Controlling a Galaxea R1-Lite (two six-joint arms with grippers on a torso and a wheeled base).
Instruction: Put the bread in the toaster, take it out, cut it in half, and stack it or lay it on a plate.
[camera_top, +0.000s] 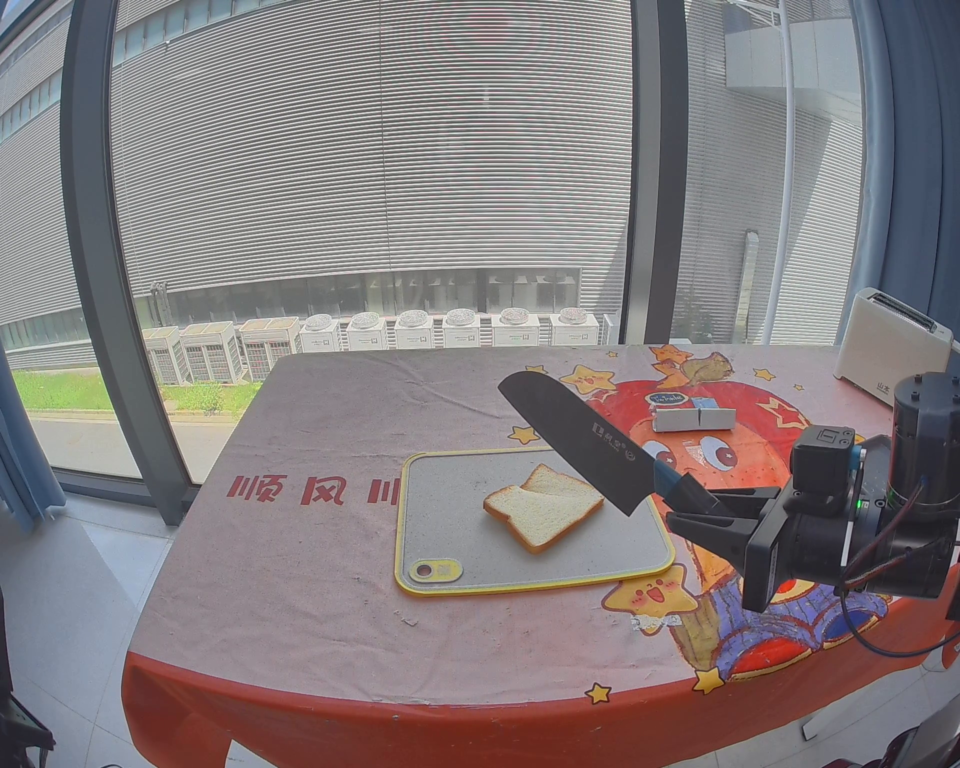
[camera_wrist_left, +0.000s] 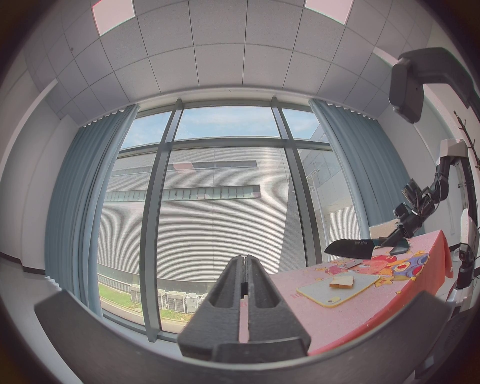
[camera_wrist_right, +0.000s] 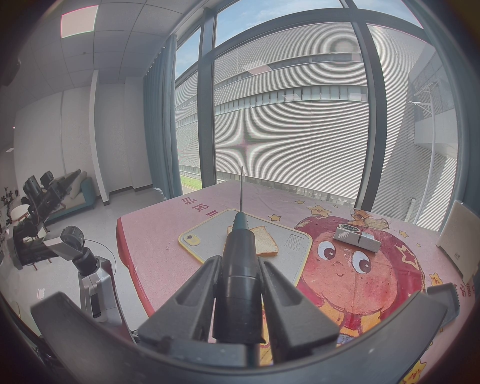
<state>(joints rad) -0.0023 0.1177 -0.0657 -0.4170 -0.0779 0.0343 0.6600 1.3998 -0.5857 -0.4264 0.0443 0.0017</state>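
Bread (camera_top: 543, 507) lies on a grey, yellow-rimmed cutting board (camera_top: 440, 545) near the middle of the tabletop (camera_top: 300, 580), which is covered by a pink cloth printed with a cartoon face and stars. A pale slice with a brown crust faces up, and a second piece shows just behind it, touching it; whether the two overlap cannot be told.

The robot's right hand (camera_top: 695, 508) hangs over the right side of the tabletop, clamped on the dark handle of a knife (camera_top: 585, 440). The black blade is in the air, slanting up toward the window, its tip raised above the far right part of the board. The left wrist view shows the blade well clear of the bread and the cloth. In the right wrist view the two fingers (camera_wrist_right: 292, 305) press against either side of the handle, and the blade points edge-on over the board.

The left hand (camera_wrist_left: 244, 260) is held up off the left end of the tabletop and faces the window, its fingers pressed together with nothing between them.

A cream toaster (camera_top: 890, 345) stands at the far right corner, well apart from the board. A small grey block (camera_top: 692, 415) sits on the cartoon print between toaster and board. Blue curtains (camera_wrist_left: 85, 210) frame the window.
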